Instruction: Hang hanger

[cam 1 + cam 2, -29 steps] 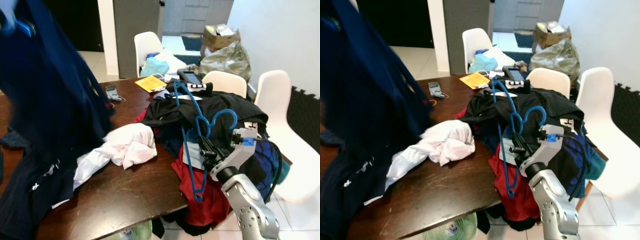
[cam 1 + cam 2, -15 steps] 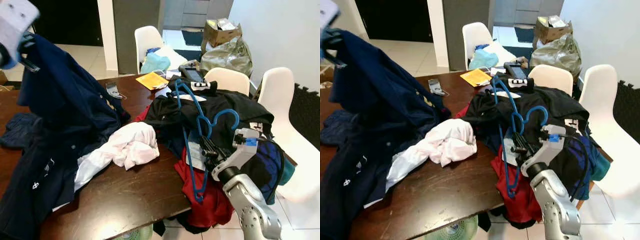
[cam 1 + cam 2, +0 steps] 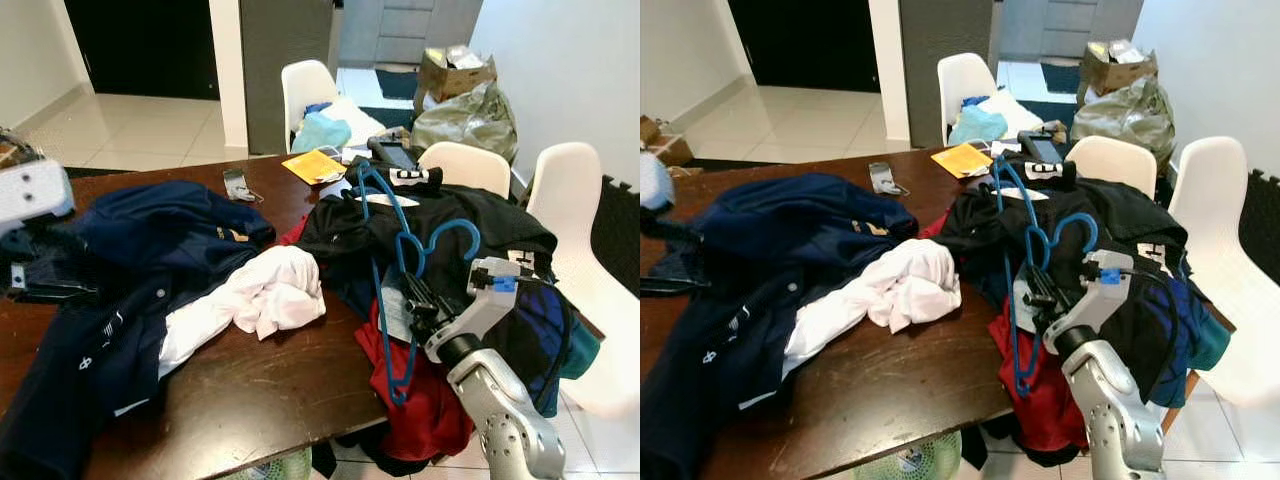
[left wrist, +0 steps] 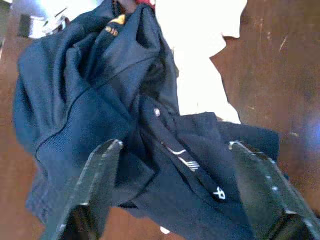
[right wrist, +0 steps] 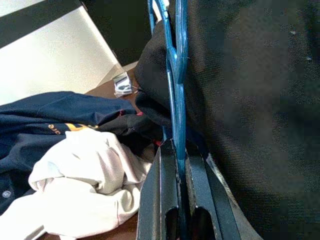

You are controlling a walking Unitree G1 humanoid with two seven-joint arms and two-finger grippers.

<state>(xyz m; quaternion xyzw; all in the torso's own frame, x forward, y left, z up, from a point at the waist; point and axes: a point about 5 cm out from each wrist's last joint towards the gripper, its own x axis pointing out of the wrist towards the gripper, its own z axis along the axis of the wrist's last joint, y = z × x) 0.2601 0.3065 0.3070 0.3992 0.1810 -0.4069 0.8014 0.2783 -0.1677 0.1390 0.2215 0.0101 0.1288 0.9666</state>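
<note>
A blue hanger (image 3: 385, 270) is clamped in the right claw (image 3: 415, 300) above the clothes-strewn table (image 3: 260, 385); the left claw (image 4: 172, 192), spread wide, holds nothing. Hanging is not yet done.

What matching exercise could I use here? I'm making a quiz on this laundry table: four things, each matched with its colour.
Things:
1. hanger
2. jacket
3. envelope
4. chair

Colours:
A. white
B. yellow
C. blue
D. navy

Pairs: 1-C, 2-D, 3-B, 4-A. The right hand is shut on the hanger; the left hand is open over the jacket.
</note>
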